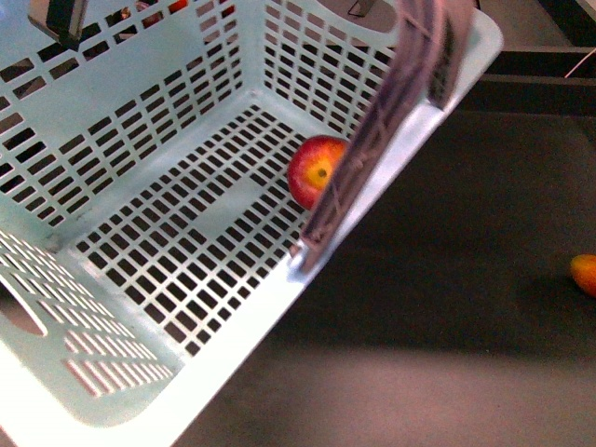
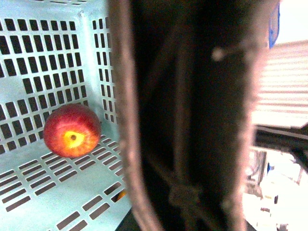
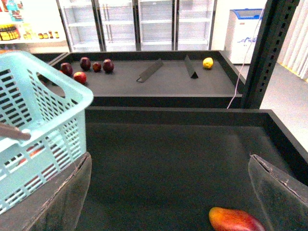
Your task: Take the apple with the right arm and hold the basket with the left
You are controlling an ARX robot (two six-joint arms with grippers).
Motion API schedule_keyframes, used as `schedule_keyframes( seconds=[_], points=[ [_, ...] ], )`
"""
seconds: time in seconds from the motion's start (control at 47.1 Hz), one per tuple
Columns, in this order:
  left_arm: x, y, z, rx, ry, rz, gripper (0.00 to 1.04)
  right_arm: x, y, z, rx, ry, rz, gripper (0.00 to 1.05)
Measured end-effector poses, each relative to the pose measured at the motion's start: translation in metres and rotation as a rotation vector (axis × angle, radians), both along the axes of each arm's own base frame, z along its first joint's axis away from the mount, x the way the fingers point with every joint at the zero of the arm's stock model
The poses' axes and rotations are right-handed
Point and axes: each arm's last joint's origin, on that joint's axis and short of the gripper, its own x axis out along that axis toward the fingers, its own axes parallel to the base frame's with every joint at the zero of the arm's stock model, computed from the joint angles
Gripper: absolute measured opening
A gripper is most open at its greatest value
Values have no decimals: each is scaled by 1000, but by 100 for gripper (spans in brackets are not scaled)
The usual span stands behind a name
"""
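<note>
The red apple (image 1: 315, 172) with a yellow patch lies on the floor of the pale aqua basket (image 1: 279, 317), against its right wall. The basket hangs tilted above the dark shelf. My left gripper (image 1: 321, 233) is shut on the basket's handle, the brown strip right beside the apple. In the left wrist view the apple (image 2: 72, 131) rests on the slotted basket (image 2: 48, 48) floor, and the dark handle (image 2: 187, 144) fills the middle of the view. My right gripper (image 3: 173, 202) is open over the dark shelf, empty, to the right of the basket (image 3: 43, 110).
An orange-red fruit (image 3: 236, 220) lies on the shelf just under the right gripper, also seen as the fruit (image 1: 585, 273) at the far right. The back shelf holds dark purple fruits (image 3: 96, 65), a yellow fruit (image 3: 208, 62) and two dividers (image 3: 149, 70). A black post (image 3: 269, 48) stands at the right.
</note>
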Motion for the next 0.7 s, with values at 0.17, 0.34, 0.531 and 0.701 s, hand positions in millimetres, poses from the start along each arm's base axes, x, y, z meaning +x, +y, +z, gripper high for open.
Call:
schedule_keyframes(
  seconds=[0.17, 0.34, 0.531, 0.701],
  points=[
    [24, 53, -21, -20, 29, 221, 5, 0, 0, 0, 0, 0, 0, 96],
    [26, 81, -45, -49, 69, 345, 5, 0, 0, 0, 0, 0, 0, 96],
    [23, 88, -71, -79, 137, 391, 5, 0, 0, 0, 0, 0, 0, 96],
    [13, 92, -101, -102, 214, 410, 5, 0, 0, 0, 0, 0, 0, 96]
  ],
)
